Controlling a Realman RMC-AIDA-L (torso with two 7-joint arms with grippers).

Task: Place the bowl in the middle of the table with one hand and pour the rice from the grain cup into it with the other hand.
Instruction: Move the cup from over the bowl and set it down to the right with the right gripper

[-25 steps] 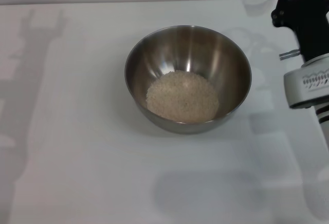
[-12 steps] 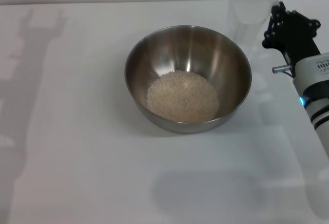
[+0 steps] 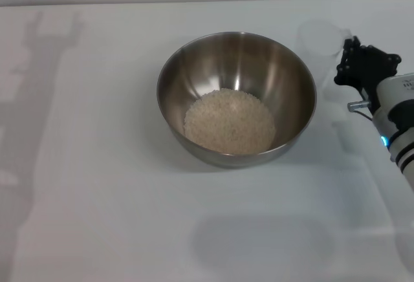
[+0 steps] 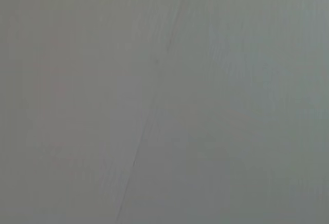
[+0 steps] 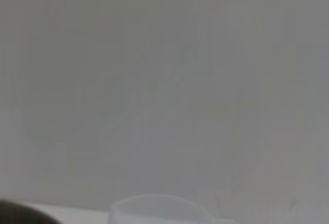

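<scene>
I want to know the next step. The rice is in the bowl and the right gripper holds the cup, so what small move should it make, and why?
Probably lower the cup onto the table and let go. The rice already lies in the bowl, the cup looks empty, and the right gripper holds it beside the bowl.

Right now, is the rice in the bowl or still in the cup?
In the bowl: the rice lies heaped on its bottom; the grain cup looks empty.
</scene>
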